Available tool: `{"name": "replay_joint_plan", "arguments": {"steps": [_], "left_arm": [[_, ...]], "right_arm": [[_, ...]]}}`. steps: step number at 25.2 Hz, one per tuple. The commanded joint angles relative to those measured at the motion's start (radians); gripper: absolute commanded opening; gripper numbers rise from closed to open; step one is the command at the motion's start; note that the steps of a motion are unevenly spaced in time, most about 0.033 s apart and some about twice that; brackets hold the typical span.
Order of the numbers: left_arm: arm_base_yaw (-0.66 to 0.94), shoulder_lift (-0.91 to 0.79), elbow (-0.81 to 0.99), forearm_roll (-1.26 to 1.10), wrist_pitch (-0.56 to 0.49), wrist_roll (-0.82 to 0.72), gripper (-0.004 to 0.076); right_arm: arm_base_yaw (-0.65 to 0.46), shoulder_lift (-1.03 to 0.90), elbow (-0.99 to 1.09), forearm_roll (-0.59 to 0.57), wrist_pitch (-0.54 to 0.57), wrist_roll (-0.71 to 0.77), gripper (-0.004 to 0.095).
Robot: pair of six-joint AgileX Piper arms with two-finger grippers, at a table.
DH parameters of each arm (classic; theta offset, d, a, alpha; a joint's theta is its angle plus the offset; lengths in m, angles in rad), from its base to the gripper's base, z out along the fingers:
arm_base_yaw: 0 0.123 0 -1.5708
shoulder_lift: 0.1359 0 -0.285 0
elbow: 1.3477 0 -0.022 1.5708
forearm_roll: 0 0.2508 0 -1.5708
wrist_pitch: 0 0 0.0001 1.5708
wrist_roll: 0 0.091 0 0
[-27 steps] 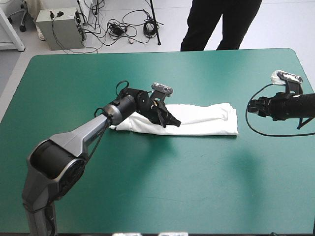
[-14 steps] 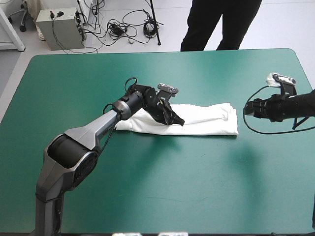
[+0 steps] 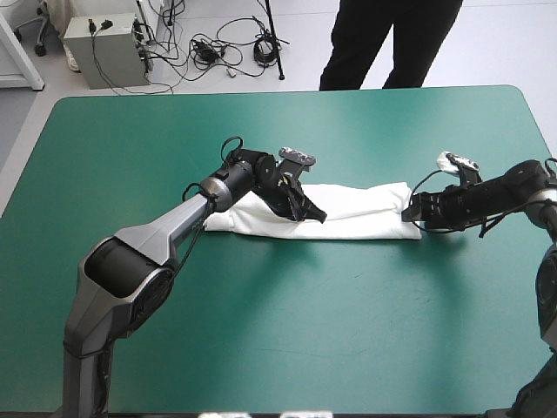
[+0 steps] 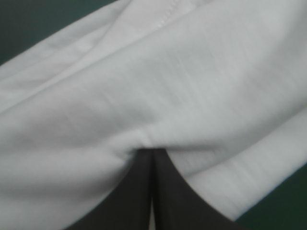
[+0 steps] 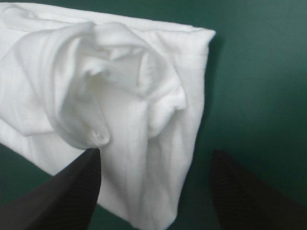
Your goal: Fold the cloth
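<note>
The T-shirt [image 3: 365,212] lies as a long folded strip mid-worktop [image 3: 261,331], the left tool [image 3: 315,215] pinched together on its fabric and the right tool [image 3: 412,212] spread apart at its right end, where a shallow bite might catch only the top layer and spill the fold.

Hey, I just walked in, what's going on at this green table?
Two robot arms are folding a white T-shirt, which lies as a long folded band across the teal-green table. The left gripper is shut on the T-shirt about midway along it. The right gripper is open at the band's right end, its fingers either side of the cloth, not yet gripping.
</note>
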Motion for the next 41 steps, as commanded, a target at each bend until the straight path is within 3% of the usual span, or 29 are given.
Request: {"name": "replay_joint_plan", "arguments": {"steps": [1,10,14,18,19,22,30,41], "left_arm": [[-0.008,-0.037,-0.019,-0.018,0.017,-0.001,-0.0009],[-0.008,-0.037,-0.019,-0.007,0.013,-0.001,-0.0009],[-0.008,-0.037,-0.019,0.004,0.013,-0.001,-0.0009],[-0.008,-0.037,-0.019,0.011,0.013,-0.001,-0.0009],[-0.008,-0.037,-0.019,0.016,0.013,-0.001,-0.0009],[-0.008,-0.037,-0.019,0.017,0.009,-0.001,-0.0009],[-0.008,-0.037,-0.019,0.024,0.014,-0.017,-0.0009],[-0.008,-0.037,-0.022,0.023,0.02,-0.017,-0.0009]], "right_arm": [[0.001,-0.013,-0.029,0.073,0.003,-0.039,0.0616],[0.025,0.06,-0.029,0.055,0.051,-0.05,0.0588],[0.041,0.079,-0.029,0.041,0.07,-0.05,0.0367],[0.043,0.089,-0.029,0.045,0.079,-0.059,0.0015],[0.043,0.089,-0.029,0.045,0.079,-0.062,-0.0011],[0.041,0.087,-0.041,0.063,0.1,-0.066,-0.0017],[0.041,-0.028,-0.276,0.137,0.288,-0.002,-0.0017],[0.041,-0.114,-0.308,0.202,0.294,-0.003,-0.0017]]}}
